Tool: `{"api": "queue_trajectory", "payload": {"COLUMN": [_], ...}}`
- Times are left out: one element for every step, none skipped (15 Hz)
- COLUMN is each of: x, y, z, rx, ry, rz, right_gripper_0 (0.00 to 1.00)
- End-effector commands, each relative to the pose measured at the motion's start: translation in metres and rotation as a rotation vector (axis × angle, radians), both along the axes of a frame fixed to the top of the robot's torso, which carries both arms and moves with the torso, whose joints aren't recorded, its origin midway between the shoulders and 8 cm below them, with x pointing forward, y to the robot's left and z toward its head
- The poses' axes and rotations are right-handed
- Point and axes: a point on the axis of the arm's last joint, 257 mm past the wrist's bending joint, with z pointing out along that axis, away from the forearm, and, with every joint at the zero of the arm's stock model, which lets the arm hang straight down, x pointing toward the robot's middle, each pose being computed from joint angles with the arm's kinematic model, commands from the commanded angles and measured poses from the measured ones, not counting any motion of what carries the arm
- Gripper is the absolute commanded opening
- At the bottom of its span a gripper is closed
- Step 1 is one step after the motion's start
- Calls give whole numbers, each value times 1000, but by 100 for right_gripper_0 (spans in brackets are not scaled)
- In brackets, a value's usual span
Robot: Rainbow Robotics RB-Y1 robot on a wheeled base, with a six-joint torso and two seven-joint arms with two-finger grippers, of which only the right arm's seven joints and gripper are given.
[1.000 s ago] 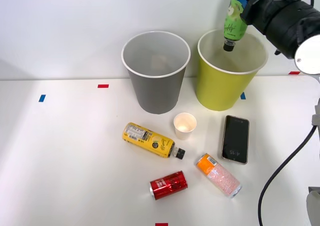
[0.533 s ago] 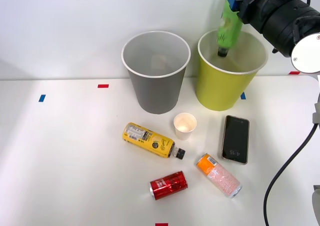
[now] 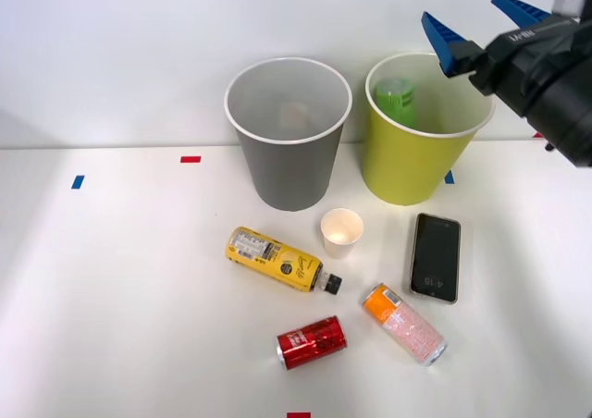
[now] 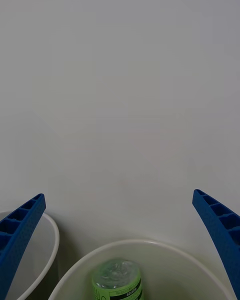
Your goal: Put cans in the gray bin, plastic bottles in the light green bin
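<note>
The green-labelled plastic bottle (image 3: 397,97) (image 4: 117,280) stands inside the light green bin (image 3: 407,164) (image 4: 135,247), its bottom end showing below the rim. Above and to the right of that bin hangs my right gripper (image 3: 476,22), open and holding nothing. The gray bin (image 3: 289,159) stands to the left of the green one. On the table lie the yellow-labelled plastic bottle (image 3: 276,258), the short red can (image 3: 312,341) and the orange-and-pink can (image 3: 404,323).
A small white cup (image 3: 341,231) stands in front of the two bins. A black phone (image 3: 436,256) lies flat to its right. Red and blue tape marks (image 3: 191,159) dot the white table.
My gripper opened and let go of the green bottle, which dropped into the light green bin. The gripper has moved to the right.
</note>
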Motion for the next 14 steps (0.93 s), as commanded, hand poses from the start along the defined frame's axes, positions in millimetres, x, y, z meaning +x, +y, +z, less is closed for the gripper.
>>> {"api": "queue_trajectory", "payload": {"x": [-60,-75,-90,-106,-117,-127,-138,-145,-152,-162,-168,-174,-181,-188], "y": [-22,-28,-36,-47,-54,-61,-67,-70,-71,-72,-73,-75,-80,-84], "z": [-29,-37,-42,-58,-70,-83,-100,-113,-126,-140,-149,-158,-170,-180], "rx": [41,64,89,104,113,130,171,216,258,305,321,323,316,315], "ry": [-31,-32,-43,-26,-5,21,53,70,86,105,120,132,157,181], "rz": [-45,-62,-88,-122,-145,-172,-204,-231,-258,-293,-314,-336,-363,-383], "right_gripper_0": [100,100,100,100,100,100,100,100,100,100,100,100,100,100]}}
